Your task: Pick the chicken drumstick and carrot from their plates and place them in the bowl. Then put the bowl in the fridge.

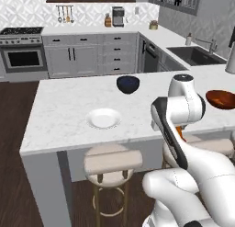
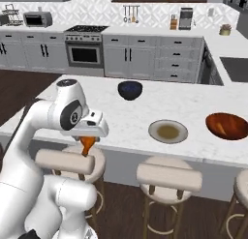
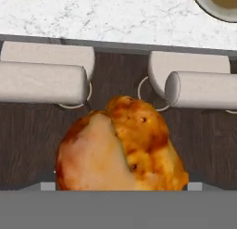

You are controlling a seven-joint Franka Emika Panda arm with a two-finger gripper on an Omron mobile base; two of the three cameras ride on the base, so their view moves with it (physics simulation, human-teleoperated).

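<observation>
Tool [image 2: 87,142] clamped on the chicken drumstick [image 3: 121,147], its fingertips showing on either side of the meat; glossy, mottled golden skin hangs above padded stools [image 3: 44,73], off the marble bench [image 2: 193,107] edge

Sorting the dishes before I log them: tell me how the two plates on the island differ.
The white plate is plain white all over; the beige-rimmed plate has an olive-brown centre. The white plate lies left of the dark bowl, the beige-rimmed plate nearer the reddish-brown bowl. Both are round, shallow and empty.

Both base views flank the island counter [image 1: 64,116] (hand view looks down).
</observation>
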